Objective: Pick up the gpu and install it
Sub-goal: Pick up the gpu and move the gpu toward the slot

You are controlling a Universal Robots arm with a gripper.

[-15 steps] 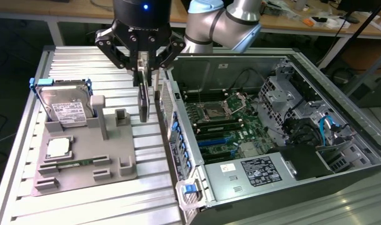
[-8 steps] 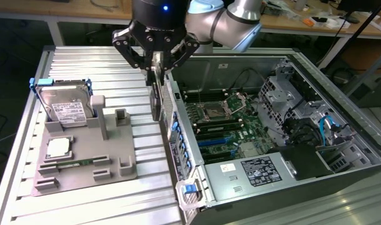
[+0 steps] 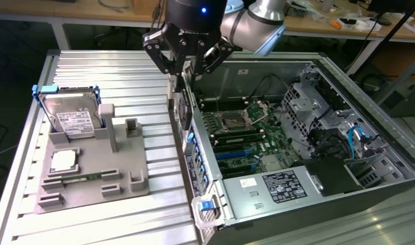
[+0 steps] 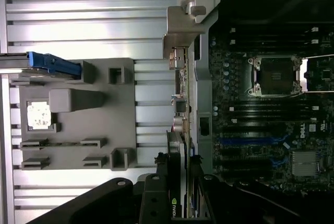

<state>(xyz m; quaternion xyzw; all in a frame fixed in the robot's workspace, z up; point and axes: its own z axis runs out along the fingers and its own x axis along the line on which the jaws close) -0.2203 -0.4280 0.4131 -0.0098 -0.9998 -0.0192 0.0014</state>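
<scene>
The gpu (image 3: 186, 102) hangs on edge, a thin dark card held upright from above. My gripper (image 3: 188, 69) is shut on its upper edge, and the card dangles over the open computer case's (image 3: 370, 102) wall on the exterior view's left. In the wrist view the gpu (image 4: 176, 156) runs between my two black fingers (image 4: 156, 195), with a small green logo on its edge, and the gripper (image 4: 178, 192) stands over the case wall. Inside the case lies the green motherboard (image 3: 241, 138), and its blue and black slots (image 4: 250, 143) sit beside the card.
A grey fixture tray (image 3: 125, 173) rests on the ribbed metal table on the exterior view's left. It carries a silver hard drive (image 3: 71, 117), a processor chip (image 3: 63, 161) and a narrow memory stick (image 3: 84, 177). A power supply (image 3: 278, 186) and cables (image 3: 330, 138) fill the case's near part.
</scene>
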